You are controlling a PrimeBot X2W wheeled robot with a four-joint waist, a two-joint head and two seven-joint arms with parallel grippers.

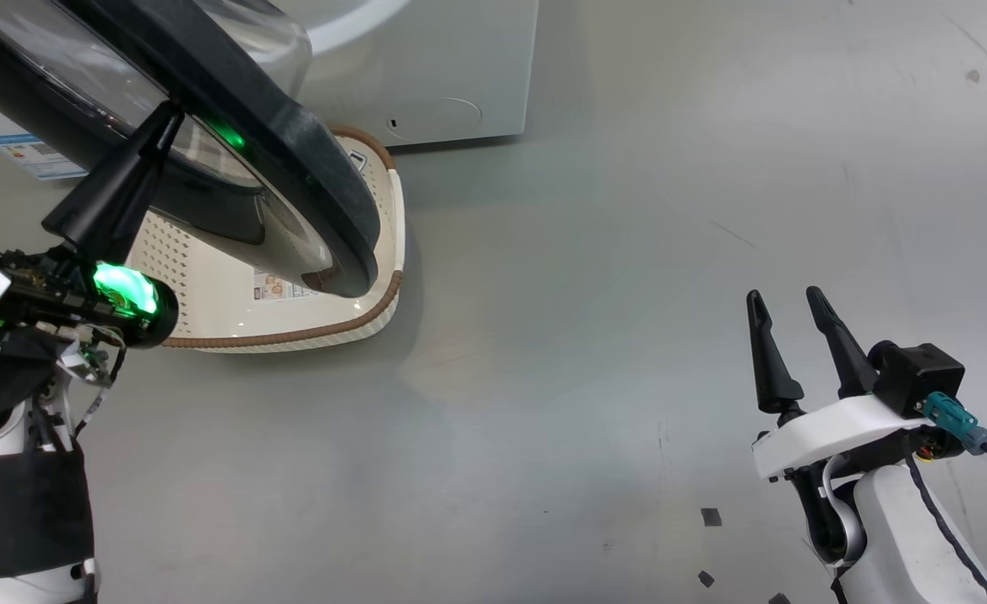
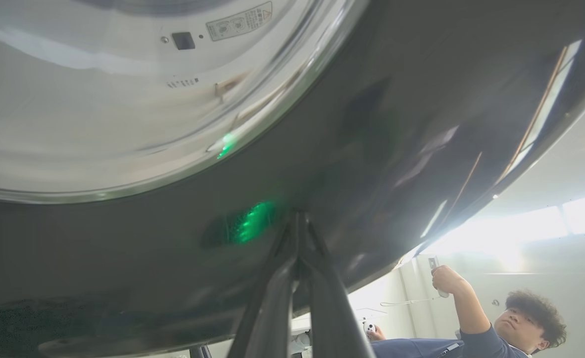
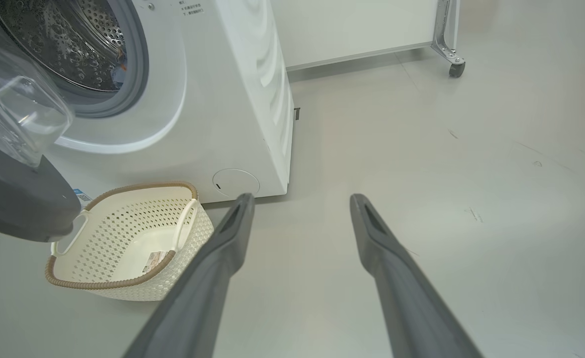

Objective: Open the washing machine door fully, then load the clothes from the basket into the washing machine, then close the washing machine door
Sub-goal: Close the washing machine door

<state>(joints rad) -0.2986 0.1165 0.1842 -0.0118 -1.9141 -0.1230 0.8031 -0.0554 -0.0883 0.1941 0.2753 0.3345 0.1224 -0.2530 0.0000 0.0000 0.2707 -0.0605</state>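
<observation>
Grey floor (image 1: pixel 586 335) holds the basket (image 3: pixel 108 284), empty, so loading looks done and only closing is left. Your left gripper (image 1: pixel 166 122), clenched, touches the open washing machine door (image 1: pixel 309 159) at its black rim; right gripper (image 1: pixel 784 295) spread, idle

Washing machine door (image 2: pixel 372 149) showing a glossy black rim around clear glass, basket (image 3: pixel 188 243) looking matt perforated plastic, drum (image 3: pixel 73 44) glinting as dimpled metal, floor (image 1: pixel 628 294) lying smooth.
</observation>
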